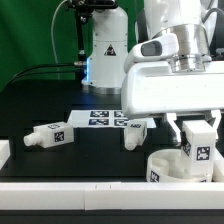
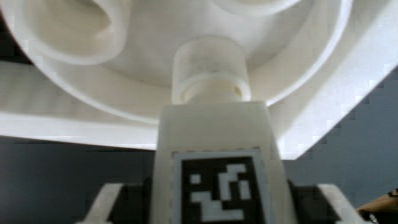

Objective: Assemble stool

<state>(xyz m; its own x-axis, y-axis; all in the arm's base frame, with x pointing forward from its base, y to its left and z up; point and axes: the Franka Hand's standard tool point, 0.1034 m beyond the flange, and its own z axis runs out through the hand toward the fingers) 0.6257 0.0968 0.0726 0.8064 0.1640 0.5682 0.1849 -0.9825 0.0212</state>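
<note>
My pincer (image 1: pixel 197 133) is squeezed shut on a leg (image 1: pixel 200 151), held upright with its tip at a hole in the seat (image 1: pixel 163 168). The seat sits by the table's (image 1: pixel 60 166) front edge, at the exterior view's right. I think I am fixing this leg in, so next I must twist it down straight. A second leg (image 1: pixel 50 135) and a third leg (image 1: pixel 137 135) wait further back.

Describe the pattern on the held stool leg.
Black-and-white square tag on white stool leg, clearest in wrist view.

Exterior view low across table (image 1: pixel 40 105), wrist view close, perhaps downward, both sharing leg (image 2: pixel 217 150) and seat (image 2: pixel 107 70)
</note>
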